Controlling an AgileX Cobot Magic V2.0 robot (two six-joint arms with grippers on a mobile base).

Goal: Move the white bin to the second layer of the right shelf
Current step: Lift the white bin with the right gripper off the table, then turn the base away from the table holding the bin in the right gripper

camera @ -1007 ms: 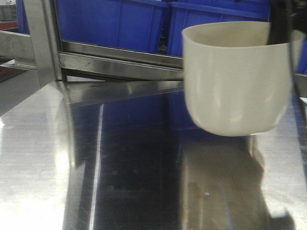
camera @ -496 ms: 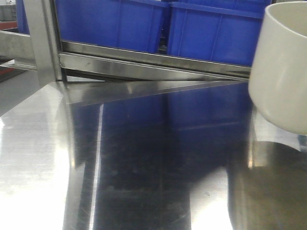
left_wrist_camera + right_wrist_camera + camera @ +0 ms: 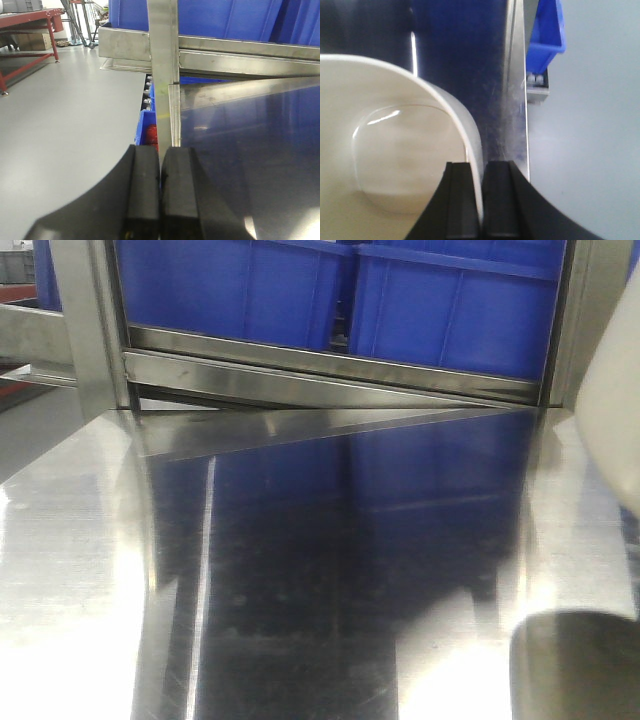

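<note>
While the white bin rides rightward, from above the bench ctr to near its right edge, front view keeps only a sliver. Right jaws clamp its wall; left jaws together & empty, by bench's left edge. Transit underway; shelf layer not in view.

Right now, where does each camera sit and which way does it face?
Front-facing: low, looking ahead across the steel tabletop to blue crates; no robot parts; white bin at right edge.
Left wrist: behind the shut left gripper, facing the tabletop's left edge and rack.
Right wrist: above the right gripper, looking down at the bin wall it pinches.
Shared: tabletop in all.
</note>
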